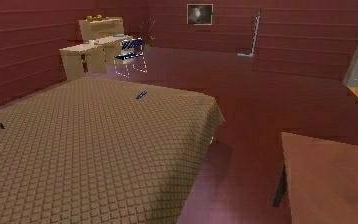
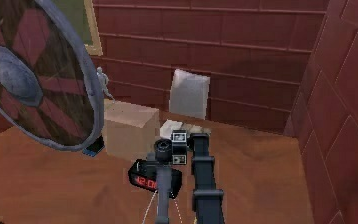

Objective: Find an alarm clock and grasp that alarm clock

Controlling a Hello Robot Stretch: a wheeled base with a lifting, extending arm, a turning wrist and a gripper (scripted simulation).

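Alarm clock [image 2: 143,180] by tool [image 2: 160,188], desk [image 2: 47,190] behind; held? unclear

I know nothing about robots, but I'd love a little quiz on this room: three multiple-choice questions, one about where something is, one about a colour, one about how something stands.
1. The small dark blue thing in the forward view lies:
A. on the bed
B. on a windowsill
C. on the floor

2. The marks on the front of the small black clock are:
A. green
B. red
C. white

3. The big round disc on the wooden table:
A. lies flat
B. hangs from the ceiling
C. stands upright on its foot

Answers:
1. A: it rests on the bed's tan quilted cover.
2. B: the marks show red against the black front.
3. C: its face rises above a dark foot on the tabletop.
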